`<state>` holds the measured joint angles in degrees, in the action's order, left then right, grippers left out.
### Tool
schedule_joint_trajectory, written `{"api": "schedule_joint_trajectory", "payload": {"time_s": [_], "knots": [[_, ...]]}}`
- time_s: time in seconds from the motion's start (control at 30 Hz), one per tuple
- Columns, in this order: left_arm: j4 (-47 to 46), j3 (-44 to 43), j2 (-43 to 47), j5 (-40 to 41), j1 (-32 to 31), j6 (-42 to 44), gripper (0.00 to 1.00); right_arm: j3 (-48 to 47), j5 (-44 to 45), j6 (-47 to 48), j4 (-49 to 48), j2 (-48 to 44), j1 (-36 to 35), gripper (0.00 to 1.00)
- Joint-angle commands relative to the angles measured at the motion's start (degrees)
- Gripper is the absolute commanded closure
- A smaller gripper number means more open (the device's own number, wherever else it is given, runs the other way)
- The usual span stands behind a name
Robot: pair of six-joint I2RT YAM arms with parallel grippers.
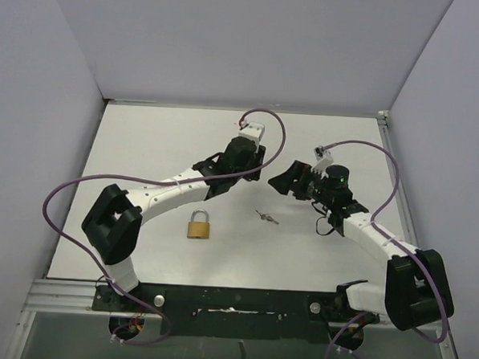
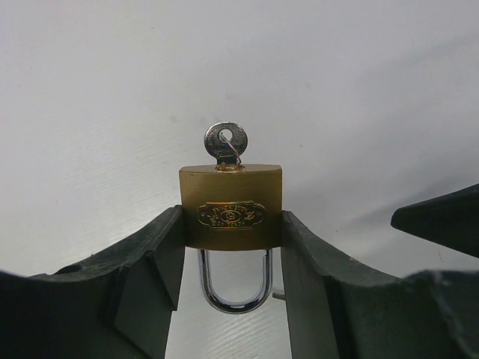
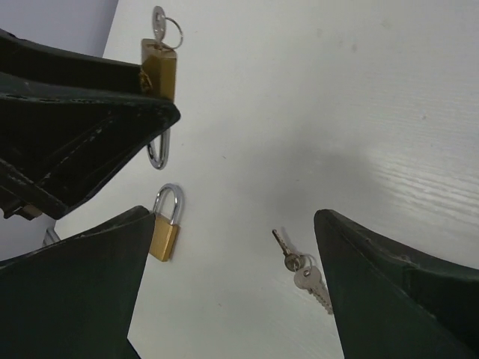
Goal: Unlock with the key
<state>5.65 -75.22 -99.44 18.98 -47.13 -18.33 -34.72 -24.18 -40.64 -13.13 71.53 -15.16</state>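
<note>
We have the left gripper [image 2: 232, 224] clenched on the padlock [image 2: 232, 196]. Its brass body is pinched flat between the two jaws, the shackle [image 2: 232, 288] hangs back into the gap behind the jaw tips, and the key [image 2: 226, 142] stands out beyond them, seated in the keyhole. The right gripper [image 3: 236, 224] is released — its jaws stand wide with nothing between them — and in the top view it sits near the left jaws, facing them across a small gap. We judge that the key is in and the turn is the step in hand: both legs of the shackle look seated in the body, so the lock reads as not yet open. The next move calls for the right jaws to come round the key's round head, close on its flat faces, and twist about the key's own axis while the left jaws keep the body from turning with it. Room looks fair: the head stands free beyond the left jaw tips, though a small ring [image 2: 236, 155] on it lies close to where the pads must land. In the right wrist view, a spare padlock [image 3: 166, 224] and loose keys [image 3: 303, 271] lie on the table [image 1: 145, 142] between the right jaws, apart from each other — nothing we need to touch. The table's edges and the walls [image 1: 35, 96] lie well beyond both pairs of jaws.
</note>
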Motion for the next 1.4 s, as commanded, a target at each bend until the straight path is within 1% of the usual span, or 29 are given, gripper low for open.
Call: {"api": "schedule_joint_trajectory", "payload": {"time_s": [0.0, 0.17, 0.3, 0.5, 0.6, 0.9, 1.17, 1.37], "knots": [[-0.13, -4.59, -0.80, -0.65, 0.35, -6.22, 1.00, 0.46, -1.54, 0.51, -12.80, 3.33, -1.61, 0.07], [0.09, -4.95, -0.94, -3.42, 1.05, -10.55, 1.00, 3.98, -2.68, -2.78, -26.44, 8.55, -2.47, 0.01], [0.06, -5.09, -0.76, -4.72, 1.47, -12.09, 1.00, 5.66, -4.28, -5.82, -35.67, 12.77, -2.51, 0.01], [0.30, -5.57, -1.08, -5.21, 1.61, -12.71, 1.00, 6.02, -6.21, -9.22, -44.17, 17.56, -2.79, 0.02], [0.17, -5.78, -1.40, -5.59, 1.61, -13.12, 1.00, 5.72, -6.51, -10.25, -46.01, 18.96, -3.02, 0.02], [-0.51, -5.91, -1.10, -6.95, 1.52, -13.99, 1.00, 4.84, -5.93, -11.38, -46.80, 21.64, -3.26, 0.02], [-1.94, -4.05, 1.92, -8.42, 1.52, -15.07, 1.00, 4.25, -5.10, -11.95, -47.21, 24.50, -3.04, 0.02], [-2.47, -3.62, 4.07, -8.36, 1.52, -15.30, 1.00, 4.22, -5.12, -12.94, -49.37, 26.94, -3.04, 0.02]]}}
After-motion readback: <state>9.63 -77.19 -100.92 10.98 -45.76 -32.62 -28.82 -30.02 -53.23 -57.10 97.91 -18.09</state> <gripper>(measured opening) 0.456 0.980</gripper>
